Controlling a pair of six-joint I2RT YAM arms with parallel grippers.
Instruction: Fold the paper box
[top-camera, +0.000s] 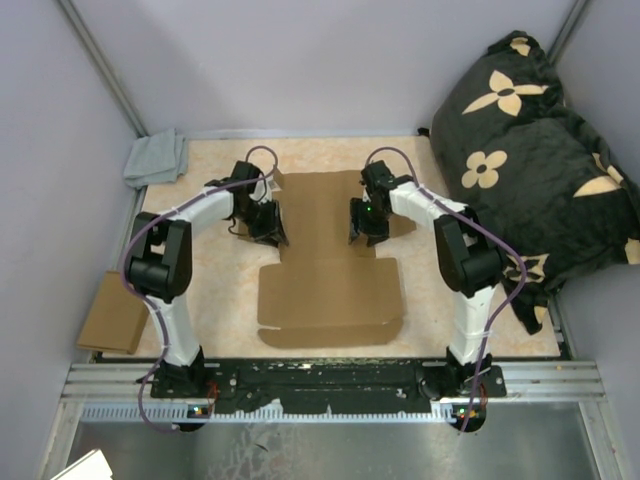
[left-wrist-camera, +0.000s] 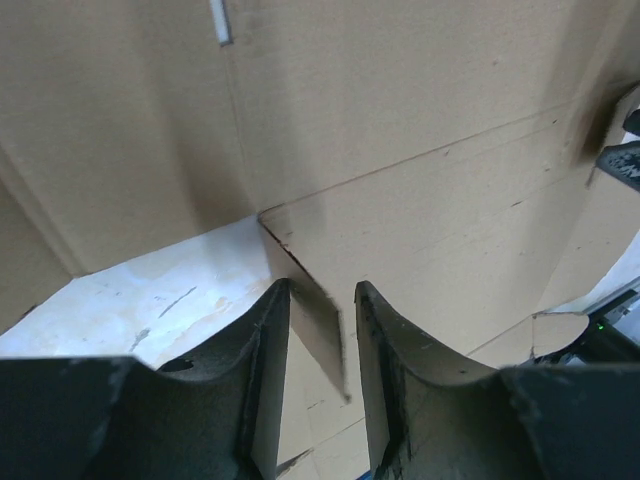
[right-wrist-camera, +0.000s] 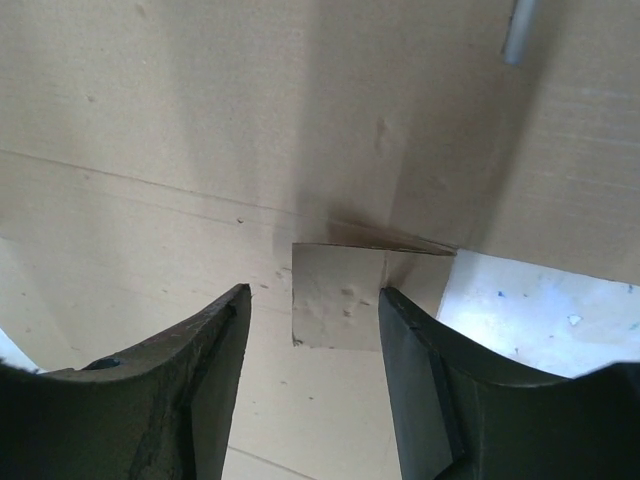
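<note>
Paper box (top-camera: 330, 290) sits unfolded at the centre of the bench (top-camera: 215, 160); left claw (top-camera: 268, 230) at ten o'clock and right claw (top-camera: 366, 230) at two stand apart, each straddling a small flap (left-wrist-camera: 318, 330). Mirrored placement likely lets both side walls rise together.

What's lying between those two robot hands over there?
Only bare brown cardboard of the paper box, with nothing on it. The top view shows it spanning from the left hand to the right hand.
</note>
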